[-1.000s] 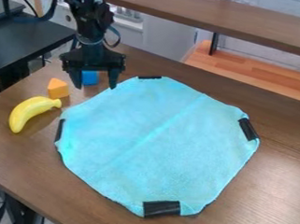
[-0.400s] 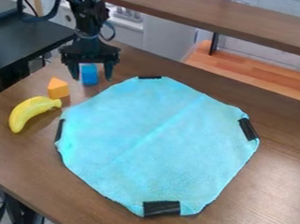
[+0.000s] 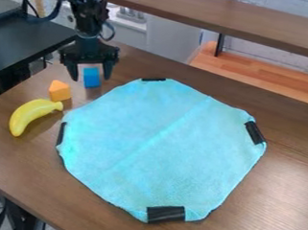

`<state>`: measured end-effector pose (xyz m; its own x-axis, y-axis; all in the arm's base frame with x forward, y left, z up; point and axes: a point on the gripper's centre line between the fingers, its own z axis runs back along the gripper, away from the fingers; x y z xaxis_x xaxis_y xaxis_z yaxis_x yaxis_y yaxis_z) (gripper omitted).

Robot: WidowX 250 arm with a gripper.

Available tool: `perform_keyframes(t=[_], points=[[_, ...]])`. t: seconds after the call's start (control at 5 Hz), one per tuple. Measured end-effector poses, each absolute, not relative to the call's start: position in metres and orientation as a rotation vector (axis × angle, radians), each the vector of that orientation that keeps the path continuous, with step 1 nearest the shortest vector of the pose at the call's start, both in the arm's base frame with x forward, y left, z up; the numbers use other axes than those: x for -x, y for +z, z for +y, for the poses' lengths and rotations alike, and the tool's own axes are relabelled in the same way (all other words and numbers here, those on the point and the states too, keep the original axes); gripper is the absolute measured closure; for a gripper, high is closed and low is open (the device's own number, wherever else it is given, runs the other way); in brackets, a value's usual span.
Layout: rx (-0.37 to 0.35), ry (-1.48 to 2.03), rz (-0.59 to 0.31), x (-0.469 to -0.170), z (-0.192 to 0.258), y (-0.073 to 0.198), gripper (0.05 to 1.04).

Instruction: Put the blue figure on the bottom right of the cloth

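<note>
Cloth (image 3: 161,151), light blue: marked at its edges by four strips of black tape (image 3: 166,214). Blue figure (image 3: 91,78): set on the table (image 3: 278,189), off the cloth's upper-left edge. Gripper (image 3: 90,78), black: hung beyond that same edge, fingers parted either side of the figure, nothing clasped. Orange block (image 3: 60,91) and yellow banana (image 3: 31,115): placed left of the cloth.

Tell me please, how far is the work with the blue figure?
The cloth is taped down. The open gripper is at the blue figure, which stands on the table beyond the cloth's edge. Grasping it and placing it bottom right are left.
</note>
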<state>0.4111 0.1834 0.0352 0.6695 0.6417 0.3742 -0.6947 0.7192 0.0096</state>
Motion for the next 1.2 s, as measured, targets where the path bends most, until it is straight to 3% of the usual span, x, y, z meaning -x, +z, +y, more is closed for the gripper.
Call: perform_keyframes(t=[0.6, 0.8, 1.0, 1.2], points=[[-0.149, 0.827, -0.317, -0.422, 0.204, 0.022, 0.083], [-0.155, 0.827, -0.307, -0.426, 0.207, 0.017, 0.133], [-0.149, 0.831, -0.314, -0.428, 0.211, 0.015, 0.382], [-0.146, 0.832, -0.316, -0.428, 0.212, 0.016, 0.503]])
